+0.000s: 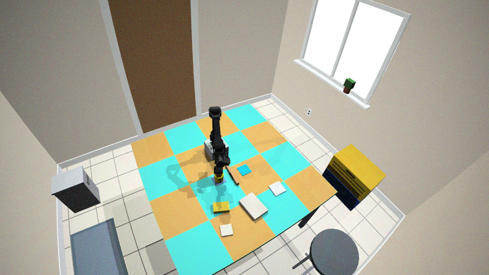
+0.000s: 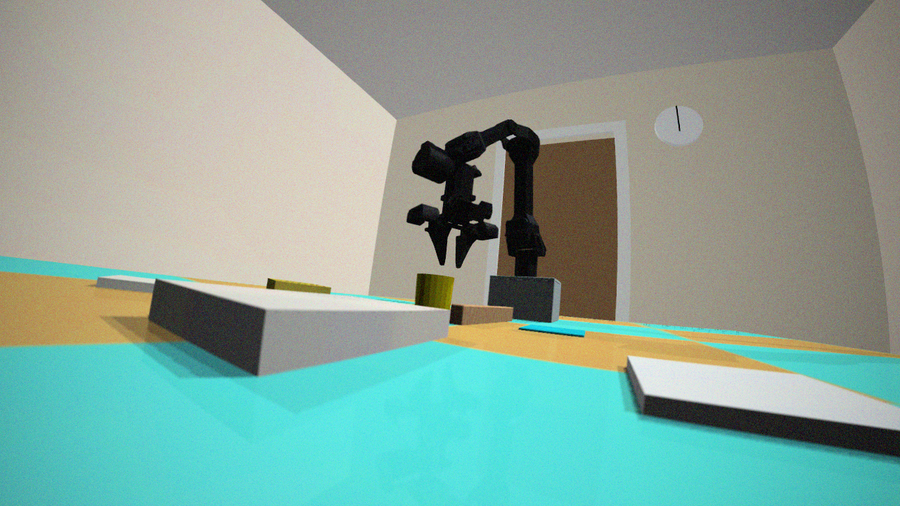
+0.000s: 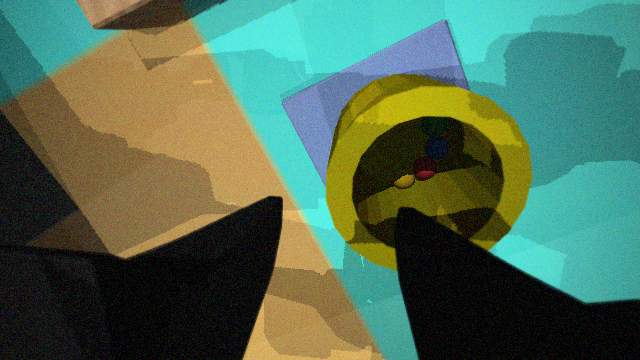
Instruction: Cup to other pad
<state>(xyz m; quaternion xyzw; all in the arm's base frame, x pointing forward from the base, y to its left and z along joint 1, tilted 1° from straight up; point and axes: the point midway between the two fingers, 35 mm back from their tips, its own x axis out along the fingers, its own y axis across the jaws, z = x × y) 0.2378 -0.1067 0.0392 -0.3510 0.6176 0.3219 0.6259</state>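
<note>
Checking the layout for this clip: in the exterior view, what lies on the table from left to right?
Thin white slab → big white block → yellow cup → brown bar → blue pad → white tile. The gripper, partly open and holding nothing, hangs above the cup.
</note>
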